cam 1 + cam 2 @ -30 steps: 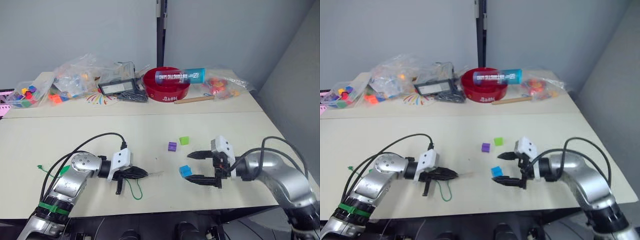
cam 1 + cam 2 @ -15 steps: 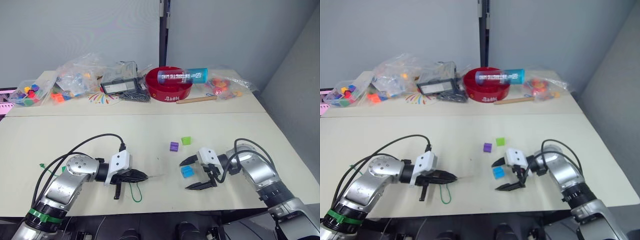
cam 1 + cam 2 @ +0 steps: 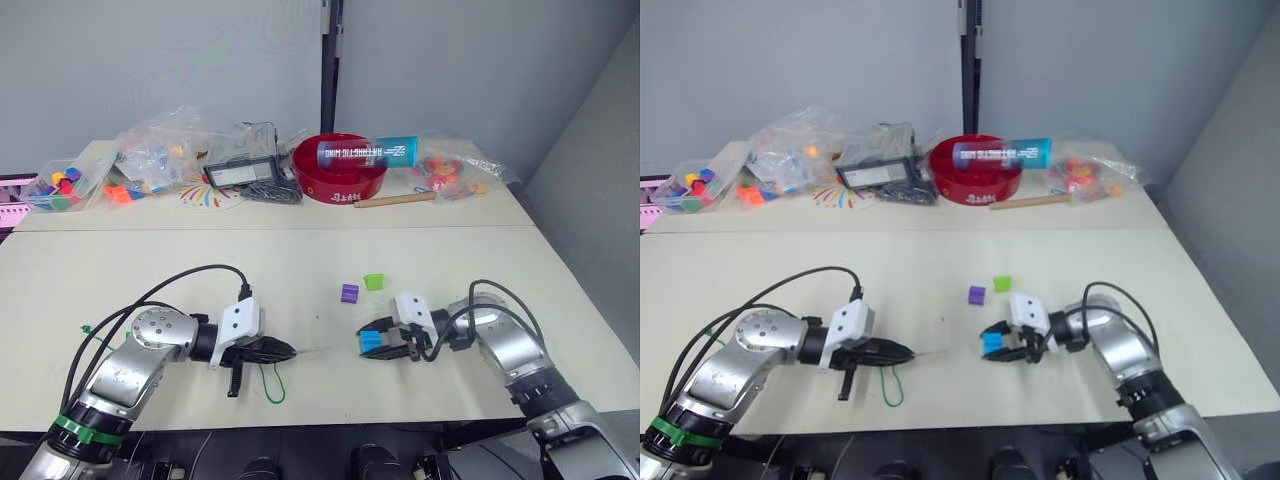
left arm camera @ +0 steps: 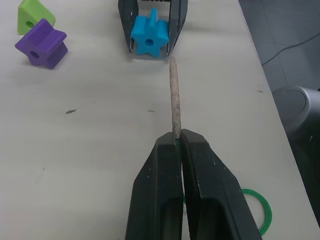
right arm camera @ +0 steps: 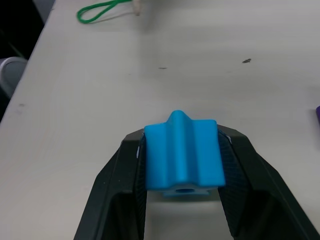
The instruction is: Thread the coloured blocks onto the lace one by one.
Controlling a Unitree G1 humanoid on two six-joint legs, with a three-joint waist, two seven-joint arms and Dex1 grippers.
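1. Now the right gripper (image 3: 383, 341) has its jaws closed in on the light blue block (image 3: 371, 341); half a second back they stood wide apart around it, and a second back wider yet. In the right wrist view the block (image 5: 183, 156) sits squeezed between both fingers (image 5: 120, 200), its threading hole at the near face.
2. Meanwhile the left gripper (image 3: 272, 350) has its jaws pinched narrow on the lace (image 4: 174, 97), same as before, the pale stiff tip sticking out straight ahead and aimed at the blue block across the gap.
3. What it means, by my read: the first block is grasped, not yet threaded. Tip and hole are near each other but apart; the next move calls for lining the hole up with the tip, and a small tilt of the block could make the tip miss.
4. Looking at the block itself: bright blue plastic, star-like in outline with ridged sides, resting on the counter (image 3: 150, 270) toward its front edge, right of centre.
5. In front of the left jaws, the green cord loops on the counter (image 3: 268, 384), close to the front edge.
6. Further out, the purple block (image 3: 349, 292) and the lime green block (image 3: 373, 282) lie just beside each other, a little behind the blue one toward the counter's middle, untouched.
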